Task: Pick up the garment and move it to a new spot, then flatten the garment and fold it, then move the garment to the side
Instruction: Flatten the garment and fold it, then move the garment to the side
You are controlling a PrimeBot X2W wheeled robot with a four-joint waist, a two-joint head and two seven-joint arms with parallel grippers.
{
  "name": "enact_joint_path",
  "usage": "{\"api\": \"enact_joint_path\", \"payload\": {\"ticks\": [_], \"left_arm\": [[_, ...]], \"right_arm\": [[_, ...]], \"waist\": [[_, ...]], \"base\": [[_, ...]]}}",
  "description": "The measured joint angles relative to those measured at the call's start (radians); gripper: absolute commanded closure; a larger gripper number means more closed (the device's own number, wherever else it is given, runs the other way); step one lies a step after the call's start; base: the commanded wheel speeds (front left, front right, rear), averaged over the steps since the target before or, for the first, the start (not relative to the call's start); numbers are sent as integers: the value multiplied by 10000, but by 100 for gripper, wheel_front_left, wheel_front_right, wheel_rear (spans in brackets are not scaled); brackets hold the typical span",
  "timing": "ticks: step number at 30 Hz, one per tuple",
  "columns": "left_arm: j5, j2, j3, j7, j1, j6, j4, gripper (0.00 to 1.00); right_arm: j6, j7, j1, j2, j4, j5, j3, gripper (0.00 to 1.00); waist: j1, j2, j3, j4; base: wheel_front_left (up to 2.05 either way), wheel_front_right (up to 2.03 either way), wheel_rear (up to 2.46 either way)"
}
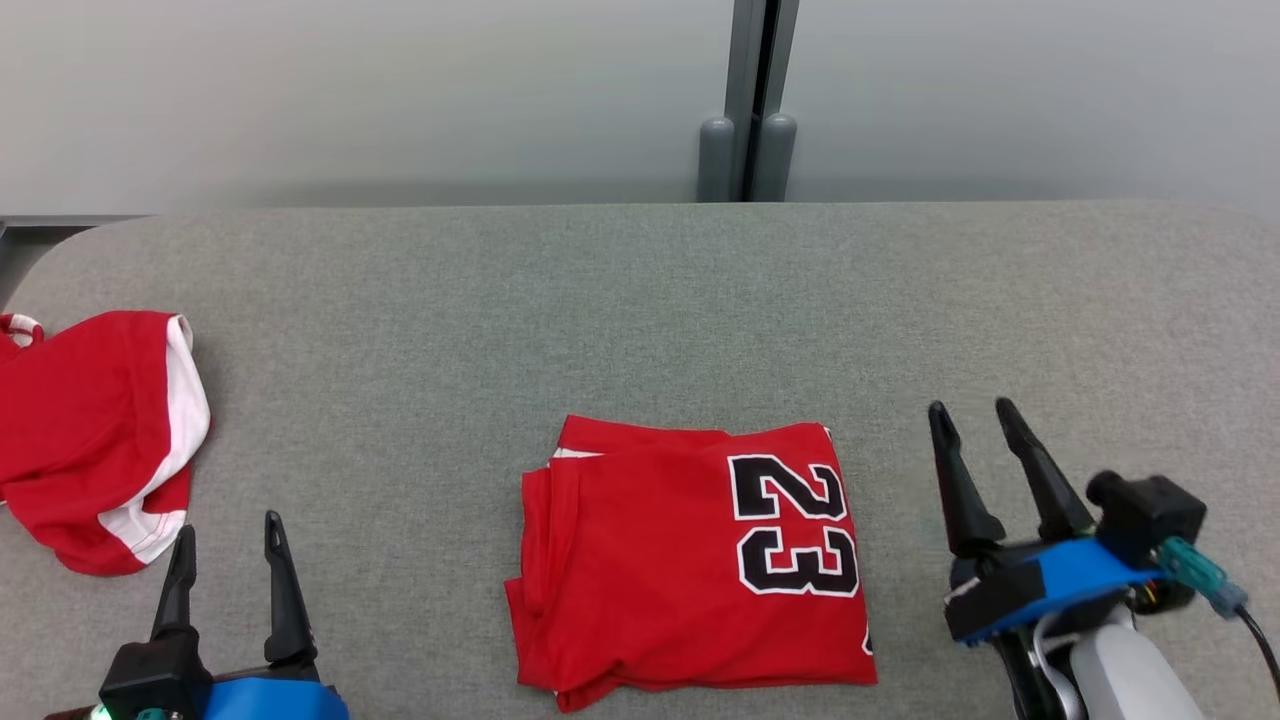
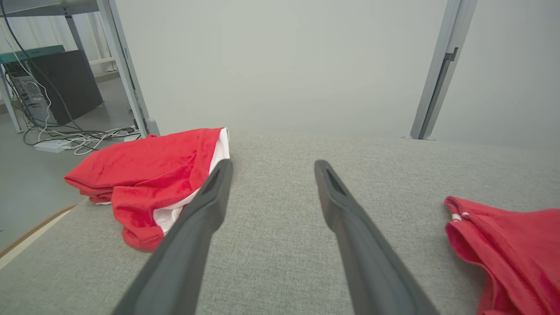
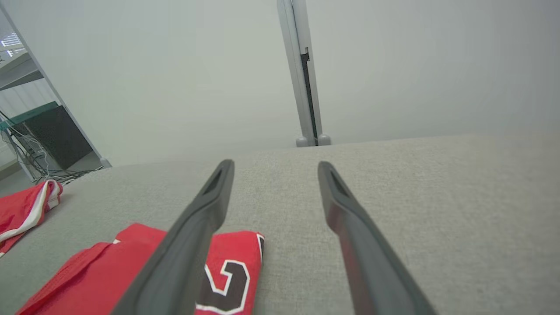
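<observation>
The garment [image 1: 690,565] is a red jersey with a black "23", folded into a neat rectangle near the front middle of the grey table. Its far left corner shows at the right of the left wrist view [image 2: 512,249] and at the lower left of the right wrist view [image 3: 131,267]. My right gripper [image 1: 975,415] stands open just right of the jersey, with nothing between its fingers [image 3: 273,168]. At the lower left, well apart from the jersey, my left gripper [image 1: 230,530] is open and empty too [image 2: 271,168].
A second red garment with white trim [image 1: 95,440] lies bunched at the table's left edge [image 2: 148,175]. The grey fabric table [image 1: 640,300] reaches back to a pale wall with a grey post [image 1: 750,100]. Cables and a dark box [image 2: 65,83] sit on the floor at the left.
</observation>
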Motion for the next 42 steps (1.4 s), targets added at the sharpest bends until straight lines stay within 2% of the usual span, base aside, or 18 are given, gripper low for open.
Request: {"api": "enact_joint_path", "payload": {"ticks": [6,11,18,42], "left_arm": [[123,-6,4,0,30,-105,33,0],[219,-4,-25,0,171,-146,29,0],[297,2,-88,0,230,-201,236,0],[360,58,-75,0,430,-261,562,0]], "right_arm": [[0,2,1434,245,-863,-550,-1057,0],[0,0,2228,403,-1246,-920,-1302,0],[0,2,2671,506,-1417,-1336,-1223,0],[0,0,2794,525,-1014,-1252,-1026,0]], "waist": [[0,0,-173,-89],[0,0,-354,-76],[0,-1,-604,19],[0,-1,-1058,130]], "base": [[0,0,0],[0,0,0],[0,0,0],[0,0,0]]}}
